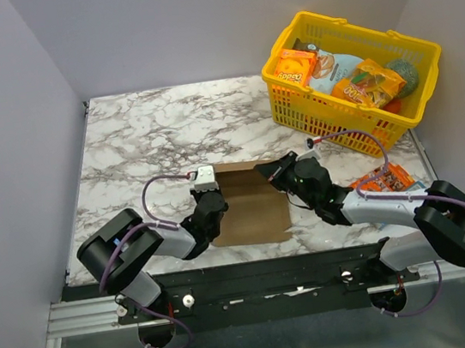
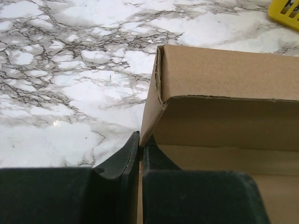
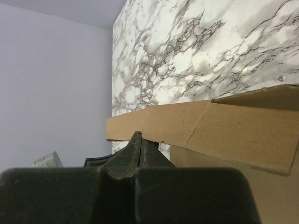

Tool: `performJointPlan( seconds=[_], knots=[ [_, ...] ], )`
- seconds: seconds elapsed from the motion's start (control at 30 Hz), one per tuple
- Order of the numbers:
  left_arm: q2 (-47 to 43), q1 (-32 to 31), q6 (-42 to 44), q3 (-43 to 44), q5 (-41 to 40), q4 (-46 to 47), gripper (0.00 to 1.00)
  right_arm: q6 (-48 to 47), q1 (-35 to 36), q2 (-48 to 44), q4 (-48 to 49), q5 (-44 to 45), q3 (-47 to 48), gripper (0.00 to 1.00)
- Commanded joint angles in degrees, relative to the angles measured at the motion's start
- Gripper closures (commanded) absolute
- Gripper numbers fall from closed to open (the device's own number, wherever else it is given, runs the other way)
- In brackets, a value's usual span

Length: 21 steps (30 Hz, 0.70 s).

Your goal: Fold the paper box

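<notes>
We see the paper box (image 1: 255, 212) in plain brown. The table (image 1: 149, 134) under it is white marble with grey and black veins. Beyond the paper box, to its right, the basket (image 1: 328, 117) is bright yellow and holds orange packets (image 1: 369, 84). The left gripper (image 1: 215, 200) and the right gripper (image 1: 277, 169), both at the paper box, are black, with purple cables (image 1: 164, 177)

Left arm (image 1: 138, 243) and right arm (image 1: 393, 203) were both black with pale grey link shells and fat round black joints. A purple cable (image 1: 154, 182) looped off each toward 12 o'clock. Left tool (image 1: 215, 200) carried a silver-white block (image 1: 204, 176); fingers (image 2: 126, 161) were matte black, wedge-tipped.
</notes>
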Motion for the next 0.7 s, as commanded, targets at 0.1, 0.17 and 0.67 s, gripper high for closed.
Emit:
performJointPlan(
  seconds=[0.1,0.17,0.67],
  knots=[
    [2.5,1.99,5.61,0.08,-6.72,1.33,1.0,-1.97,0.07,-0.92,0.25,4.79,-1.37,0.99],
    [2.68,2.08,7.99,-1.42,-3.65,5.85,1.0,-4.42,0.07,-1.36,0.43,3.91,-1.02,0.84],
    [-1.97,1.9,15.3,-5.11,13.24,8.4,1.0,-23.85,1.04,-24.38,-28.39,1.35,2.14,0.2]
  ],
)
